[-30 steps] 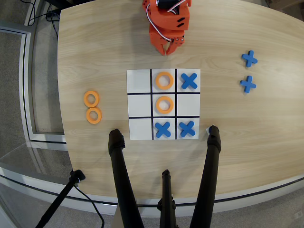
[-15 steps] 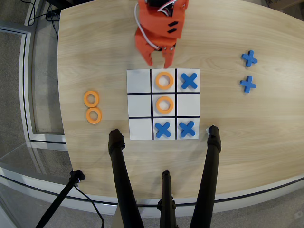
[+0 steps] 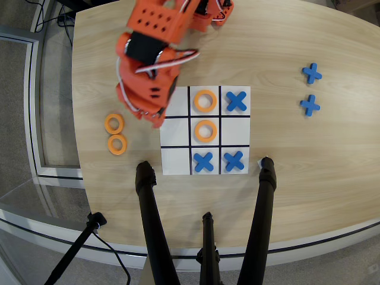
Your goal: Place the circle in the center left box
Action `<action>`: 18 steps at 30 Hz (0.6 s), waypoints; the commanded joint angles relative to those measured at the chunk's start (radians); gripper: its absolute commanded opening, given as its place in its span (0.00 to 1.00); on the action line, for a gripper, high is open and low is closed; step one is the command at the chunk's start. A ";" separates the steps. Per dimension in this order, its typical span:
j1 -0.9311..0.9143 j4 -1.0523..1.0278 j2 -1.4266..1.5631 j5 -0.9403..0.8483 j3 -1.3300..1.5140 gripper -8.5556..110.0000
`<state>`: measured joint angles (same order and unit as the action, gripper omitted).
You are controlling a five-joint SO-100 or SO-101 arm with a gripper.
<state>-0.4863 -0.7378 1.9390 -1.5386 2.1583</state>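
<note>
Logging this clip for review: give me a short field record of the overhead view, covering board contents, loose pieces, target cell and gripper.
board: 3x3 grid, black lines
orange rings on board: top-middle, centre
blue X pieces on board: top-right, bottom-middle, bottom-right
loose rings: two left of the board
loose X pieces: two at right
middle-right cell: empty
gripper: between board and loose rings, holding nothing, jaw state unclear

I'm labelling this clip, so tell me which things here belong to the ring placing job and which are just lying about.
Job:
- end effector
- two spare orange rings left of the board; one gets picked
- empty middle-row, right-column cell

Lying about:
- two rings on the board
- three blue X's on the board
- two X's off it
- black tripod legs
</note>
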 commanded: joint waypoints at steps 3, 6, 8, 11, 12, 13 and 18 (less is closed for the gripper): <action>-0.098 0.026 -0.206 -0.020 -0.212 0.19; -0.144 0.026 -0.327 -0.051 -0.301 0.19; -0.169 0.038 -0.410 -0.071 -0.351 0.19; -0.198 0.052 -0.512 -0.095 -0.411 0.19; -0.204 0.052 -0.540 -0.103 -0.425 0.19; -0.209 0.052 -0.560 -0.109 -0.436 0.19; -0.209 0.048 -0.632 -0.109 -0.477 0.19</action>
<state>-0.6949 -0.6964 1.3146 -1.6414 1.7257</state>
